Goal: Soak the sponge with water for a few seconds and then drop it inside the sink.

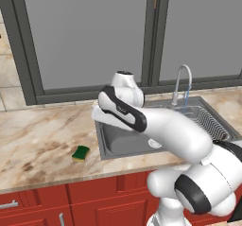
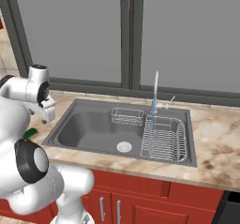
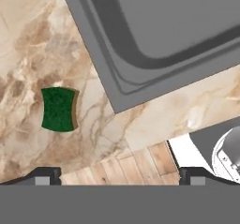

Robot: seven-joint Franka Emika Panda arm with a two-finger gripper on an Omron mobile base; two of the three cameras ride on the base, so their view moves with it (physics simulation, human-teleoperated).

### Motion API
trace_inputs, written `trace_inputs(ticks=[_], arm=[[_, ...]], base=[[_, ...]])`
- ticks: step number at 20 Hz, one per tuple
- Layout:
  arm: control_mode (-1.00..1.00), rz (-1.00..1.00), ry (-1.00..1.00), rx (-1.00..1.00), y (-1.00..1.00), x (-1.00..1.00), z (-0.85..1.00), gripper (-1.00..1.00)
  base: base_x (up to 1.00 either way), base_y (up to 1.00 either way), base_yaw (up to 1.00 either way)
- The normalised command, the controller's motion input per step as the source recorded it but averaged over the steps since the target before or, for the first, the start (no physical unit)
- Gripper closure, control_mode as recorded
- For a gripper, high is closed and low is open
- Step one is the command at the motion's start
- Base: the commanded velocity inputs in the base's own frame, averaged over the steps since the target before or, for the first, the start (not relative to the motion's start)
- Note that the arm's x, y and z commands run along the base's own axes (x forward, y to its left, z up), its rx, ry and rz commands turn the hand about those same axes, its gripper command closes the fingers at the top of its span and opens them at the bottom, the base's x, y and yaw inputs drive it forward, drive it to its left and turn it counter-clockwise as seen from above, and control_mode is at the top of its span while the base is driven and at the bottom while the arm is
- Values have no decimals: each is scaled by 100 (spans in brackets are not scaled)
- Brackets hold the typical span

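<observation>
Sponge (image 1: 81, 152) lies flat on the marble counter (image 1: 38, 130) near the front edge, just left of the sink (image 1: 118, 142) and not touching its rim, green side up with the yellow layer showing at one edge. The gripper (image 3: 119, 177) hangs above the counter's front edge, well apart from the sponge, its two finger tips (image 3: 44, 176) spread wide and holding nothing. Farther back, the water (image 2: 153, 110) runs in a thin stream from the faucet (image 1: 182, 81) down toward the dish rack (image 2: 163, 138). By my reading, nothing is done yet: picking up, soaking and dropping all remain.
</observation>
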Motion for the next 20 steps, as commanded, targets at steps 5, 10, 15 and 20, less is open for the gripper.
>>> trace_inputs(ticks=[5,10,15,20], arm=[[-100,-18,1,-2,13,7,-2,-100],[-100,0,0,-1,18,14,-6,-100],[-100,0,1,0,19,3,-23,-100],[-100,0,0,0,19,3,-43,-100]], base=[[0,0,0],[0,0,0],[0,0,0],[0,0,0]])
